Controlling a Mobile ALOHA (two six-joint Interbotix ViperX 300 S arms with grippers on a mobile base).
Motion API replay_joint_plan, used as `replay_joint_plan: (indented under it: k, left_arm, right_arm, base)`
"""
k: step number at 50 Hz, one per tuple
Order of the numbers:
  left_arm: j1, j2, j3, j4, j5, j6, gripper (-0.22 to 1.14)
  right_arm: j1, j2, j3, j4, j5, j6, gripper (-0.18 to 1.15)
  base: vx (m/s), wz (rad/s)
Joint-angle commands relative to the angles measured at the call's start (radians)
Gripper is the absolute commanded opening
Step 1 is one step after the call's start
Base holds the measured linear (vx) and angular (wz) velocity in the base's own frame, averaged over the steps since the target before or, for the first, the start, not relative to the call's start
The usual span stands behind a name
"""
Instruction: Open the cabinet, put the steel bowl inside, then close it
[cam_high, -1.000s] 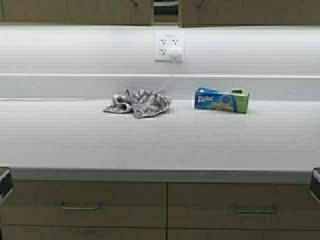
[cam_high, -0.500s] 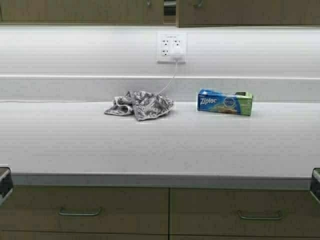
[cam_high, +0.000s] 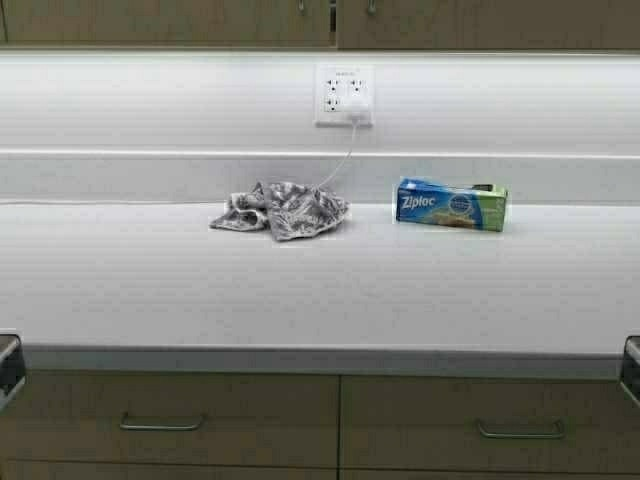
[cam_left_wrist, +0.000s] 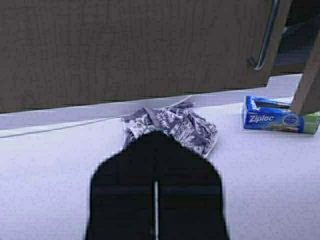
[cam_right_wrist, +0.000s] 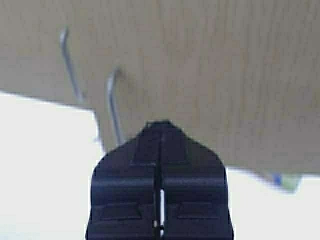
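The cabinet (cam_high: 480, 22) shows only as the bottom strip of its tan doors along the high view's top, with a thin dark seam between them. The steel bowl is out of view. My left gripper (cam_left_wrist: 156, 137) is shut and empty, high over the counter and pointing at a patterned towel (cam_left_wrist: 175, 125). In the left wrist view a door handle (cam_left_wrist: 265, 40) stands beside a dark gap. My right gripper (cam_right_wrist: 161, 125) is shut and empty, close before a cabinet door (cam_right_wrist: 225, 75), just beside a metal bar handle (cam_right_wrist: 114, 105).
On the white counter (cam_high: 320, 290) lie the grey patterned towel (cam_high: 282, 208) and a blue Ziploc box (cam_high: 450, 205). A wall outlet (cam_high: 344, 95) has a white cable running down to the counter. Tan drawers (cam_high: 160, 410) with bar handles sit below the counter edge.
The open gap between the cabinet doors has narrowed to a thin seam. The whole scene has shifted slightly right and down, so the robot has moved.
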Motion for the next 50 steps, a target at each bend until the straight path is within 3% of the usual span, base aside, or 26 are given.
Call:
replay_joint_plan:
  k: [1, 16, 50]
  left_arm:
    - [-0.002, -0.003, -0.005, 0.000, -0.005, -0.003, 0.04]
    - [-0.002, -0.003, 0.000, 0.000, -0.005, -0.002, 0.04]
    - [-0.002, -0.002, 0.003, -0.002, -0.005, -0.003, 0.04]
  right_arm:
    - [0.002, -0.052, 0.054, 0.002, -0.003, 0.002, 0.06]
    - [0.002, -0.089, 0.127, 0.006, -0.003, 0.002, 0.06]
    - [0.002, -0.109, 0.149, 0.008, -0.003, 0.000, 0.06]
  base:
    - [-0.01, -0.01]
    - [-0.01, 0.00]
    - [-0.01, 0.00]
